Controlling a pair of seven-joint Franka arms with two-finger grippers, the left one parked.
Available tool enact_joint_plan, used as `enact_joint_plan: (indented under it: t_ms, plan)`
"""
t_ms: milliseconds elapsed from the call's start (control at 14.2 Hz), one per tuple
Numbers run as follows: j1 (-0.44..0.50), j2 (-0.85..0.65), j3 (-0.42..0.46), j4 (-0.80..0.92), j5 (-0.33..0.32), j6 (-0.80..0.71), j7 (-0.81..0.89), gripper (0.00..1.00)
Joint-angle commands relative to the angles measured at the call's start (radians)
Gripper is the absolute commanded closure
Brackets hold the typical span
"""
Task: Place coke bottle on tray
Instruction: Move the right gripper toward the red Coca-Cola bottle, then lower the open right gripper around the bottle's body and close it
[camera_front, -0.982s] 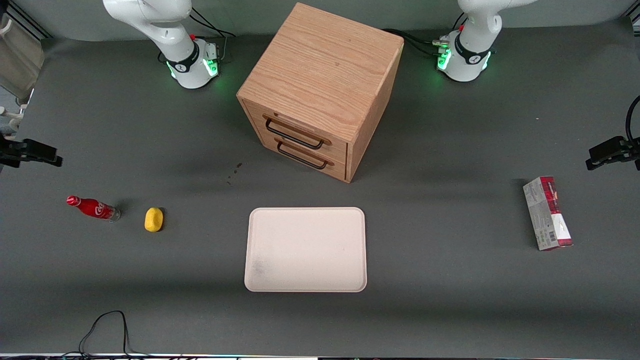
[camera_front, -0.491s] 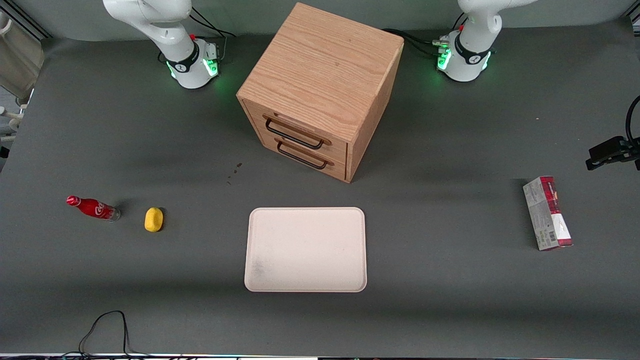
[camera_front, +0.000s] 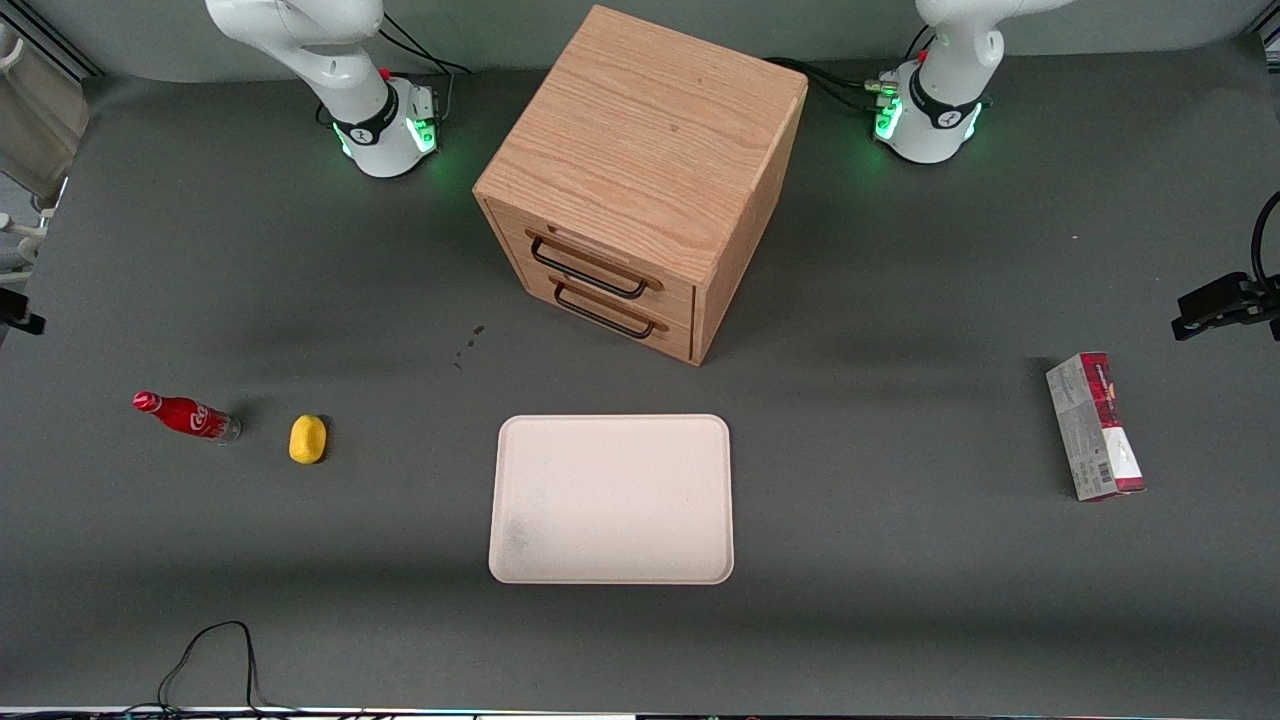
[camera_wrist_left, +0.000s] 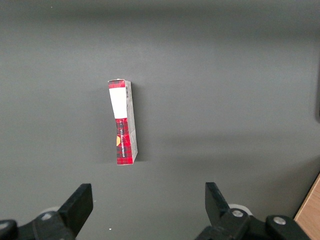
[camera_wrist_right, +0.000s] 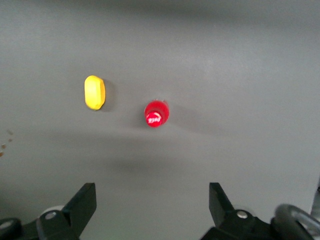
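The coke bottle (camera_front: 186, 415) is small and red, and stands upright on the grey table toward the working arm's end. The right wrist view shows it from above, with the red cap (camera_wrist_right: 156, 113) facing the camera. The cream tray (camera_front: 611, 498) lies flat and bare, nearer the front camera than the cabinet. My right gripper (camera_wrist_right: 152, 200) is open and empty, high above the table. The bottle is not between its fingers. In the front view only a dark tip of the gripper shows at the frame's edge.
A yellow lemon (camera_front: 307, 439) lies beside the bottle, between it and the tray; it also shows in the right wrist view (camera_wrist_right: 95, 92). A wooden two-drawer cabinet (camera_front: 640, 170) stands mid-table. A red-and-grey carton (camera_front: 1094, 425) lies toward the parked arm's end.
My gripper's dark fingers, plain at the front view's edge a second ago, have slid almost out of that view. The bottle, lemon and tray have not moved.
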Motion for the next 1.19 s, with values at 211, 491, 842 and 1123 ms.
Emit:
enact_joint_plan:
  t_ms: [211, 491, 842, 1123]
  plan:
    - [0.015, 0.011, -0.007, -0.196, 0.049, 0.233, -0.018, 0.0]
    - [0.035, 0.092, -0.003, -0.199, 0.053, 0.31, -0.015, 0.0]
    - [0.038, 0.158, -0.001, -0.219, 0.093, 0.382, -0.018, 0.0]
    - [0.041, 0.203, -0.001, -0.219, 0.107, 0.416, -0.019, 0.0]
